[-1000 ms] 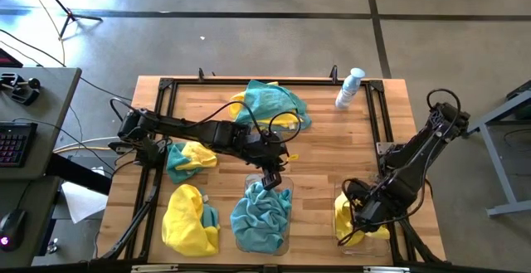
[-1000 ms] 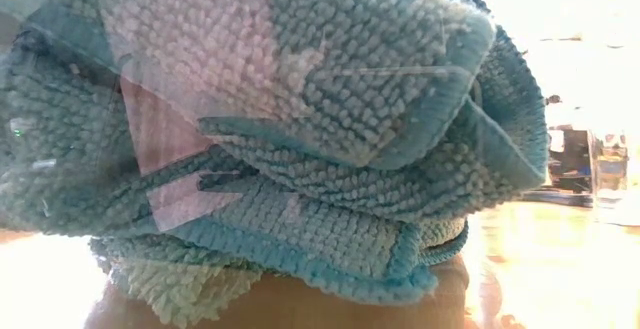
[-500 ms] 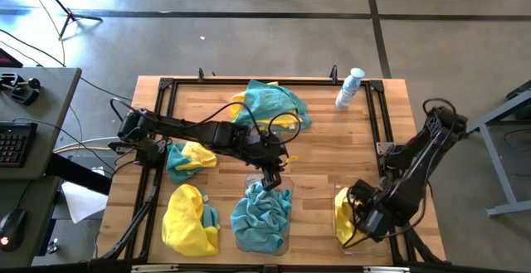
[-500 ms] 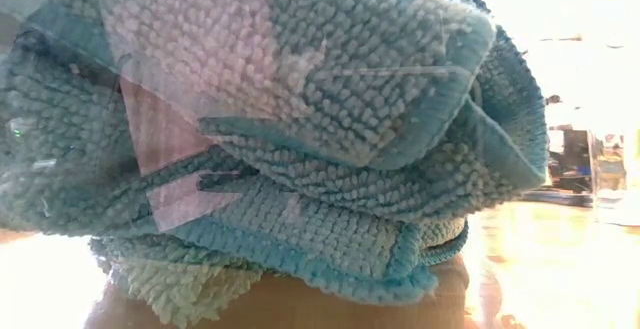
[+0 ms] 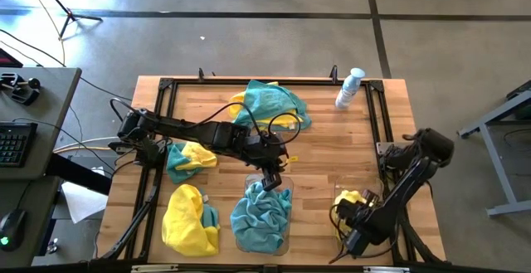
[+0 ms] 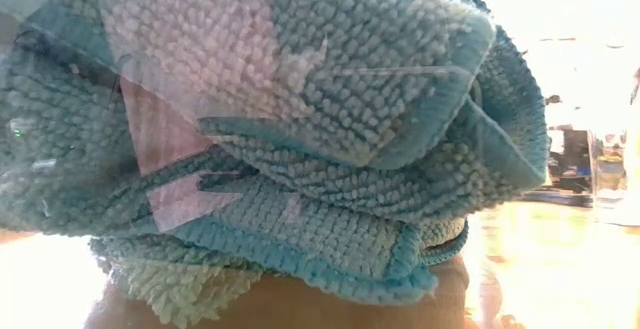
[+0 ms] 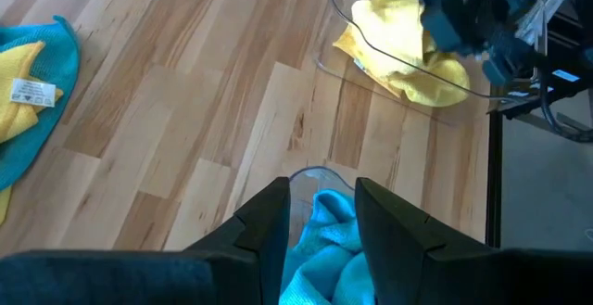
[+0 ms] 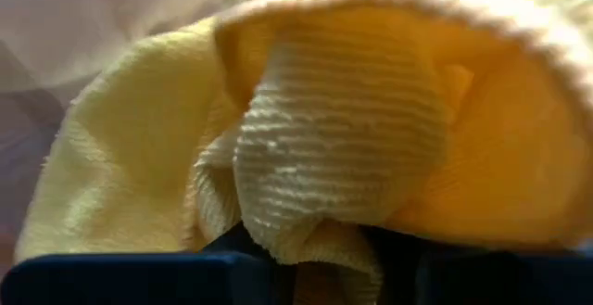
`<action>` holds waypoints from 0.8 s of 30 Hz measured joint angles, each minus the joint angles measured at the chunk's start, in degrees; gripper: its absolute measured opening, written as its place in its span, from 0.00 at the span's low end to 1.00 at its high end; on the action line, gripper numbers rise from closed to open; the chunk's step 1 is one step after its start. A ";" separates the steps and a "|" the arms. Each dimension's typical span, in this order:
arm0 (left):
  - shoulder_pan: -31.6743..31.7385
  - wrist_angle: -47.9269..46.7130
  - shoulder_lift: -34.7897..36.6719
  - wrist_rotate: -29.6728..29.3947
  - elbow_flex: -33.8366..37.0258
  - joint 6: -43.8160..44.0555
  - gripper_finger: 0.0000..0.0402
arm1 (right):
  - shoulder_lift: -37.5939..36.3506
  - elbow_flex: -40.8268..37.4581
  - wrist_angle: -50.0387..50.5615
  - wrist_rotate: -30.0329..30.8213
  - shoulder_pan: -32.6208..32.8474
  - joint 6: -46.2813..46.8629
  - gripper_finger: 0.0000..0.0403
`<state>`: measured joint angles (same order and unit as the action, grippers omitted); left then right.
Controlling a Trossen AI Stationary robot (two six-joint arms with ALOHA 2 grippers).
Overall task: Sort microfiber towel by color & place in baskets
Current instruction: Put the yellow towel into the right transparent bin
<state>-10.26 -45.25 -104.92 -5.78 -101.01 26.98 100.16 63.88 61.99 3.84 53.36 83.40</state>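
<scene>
A teal microfiber towel [image 5: 259,215] is bunched in the middle clear basket [image 5: 289,197] and fills the low view [image 6: 280,139]. My left gripper [image 5: 272,178] hangs open high above that basket's far rim [image 7: 315,171], nothing between its fingers [image 7: 269,226]. My right gripper [image 5: 352,236] points down into the right basket [image 7: 338,27], against the yellow towel [image 5: 348,198], which fills its wrist view [image 8: 324,138]. Loose towels lie on the table: a teal-and-yellow heap [image 5: 270,103] at the far middle, another [image 5: 189,158] at the left, and a mostly yellow one [image 5: 189,219] at the near left.
A white and blue spray bottle [image 5: 348,88] stands at the far right corner. A black frame [image 5: 166,86] runs around the wooden table top. Bare wood [image 5: 332,153] lies between the two baskets and the far heap.
My right gripper has gone down and toward the table's near edge, into the right basket and onto the yellow towel, and the arm now covers more of that towel. The teal towel and the loose heaps lie as before.
</scene>
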 joint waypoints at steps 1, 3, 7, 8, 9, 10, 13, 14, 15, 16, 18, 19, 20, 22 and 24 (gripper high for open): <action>-0.03 0.00 0.00 0.00 0.00 0.02 0.28 | 0.54 0.00 -0.78 -0.04 0.00 -0.75 0.23; -0.04 0.00 0.00 0.01 0.00 0.57 0.28 | 1.30 0.00 -2.24 -0.12 0.00 -1.56 0.22; -0.10 0.00 0.00 0.65 0.00 1.31 0.28 | 1.13 0.00 -3.66 -0.56 0.00 -1.53 0.20; -0.21 -0.02 0.00 0.64 0.00 1.27 0.28 | 0.74 0.00 -3.55 -0.78 0.00 -1.12 0.19; -0.29 -0.03 0.00 0.70 0.00 0.96 0.28 | 0.05 0.00 -3.47 -0.94 -0.02 -0.86 0.19; -0.42 -0.04 0.00 0.79 0.00 0.66 0.28 | -0.75 0.00 -3.49 -1.09 0.00 -0.40 0.19; -0.70 -0.19 0.00 0.81 0.00 -0.49 0.28 | -4.06 0.00 -3.47 -1.10 0.00 1.73 0.19; -0.70 -0.30 0.00 0.81 0.00 -0.94 0.28 | -5.29 0.00 -3.49 -1.11 0.00 2.33 0.19; -0.70 -0.54 0.00 0.83 0.00 -1.47 0.28 | -6.59 0.00 -3.42 -1.10 0.00 3.17 0.19; -0.70 -0.79 0.00 0.83 0.00 -1.73 0.28 | -7.93 0.00 -3.26 -1.11 0.00 3.96 0.19; -0.69 -1.63 0.00 0.81 0.00 -2.04 0.28 | -10.58 0.00 -2.95 -1.09 0.00 5.42 0.19; -0.68 -2.31 0.22 0.81 0.00 -2.12 0.28 | -11.83 0.00 -2.74 -1.07 0.00 6.27 0.19; -0.68 -3.27 0.41 0.79 0.00 -2.43 0.28 | -13.05 0.00 -2.27 -1.08 0.00 7.03 0.19; -0.68 -4.71 1.11 0.57 0.00 -3.52 0.28 | -15.38 0.00 -0.90 -1.09 0.00 8.76 0.19; -0.70 -7.22 2.23 -0.49 0.00 -4.45 0.28 | -17.39 0.00 0.55 -1.09 0.00 11.18 0.19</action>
<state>-10.96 -52.48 -102.69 -6.27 -101.01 22.53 82.78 63.88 62.54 2.74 53.36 94.58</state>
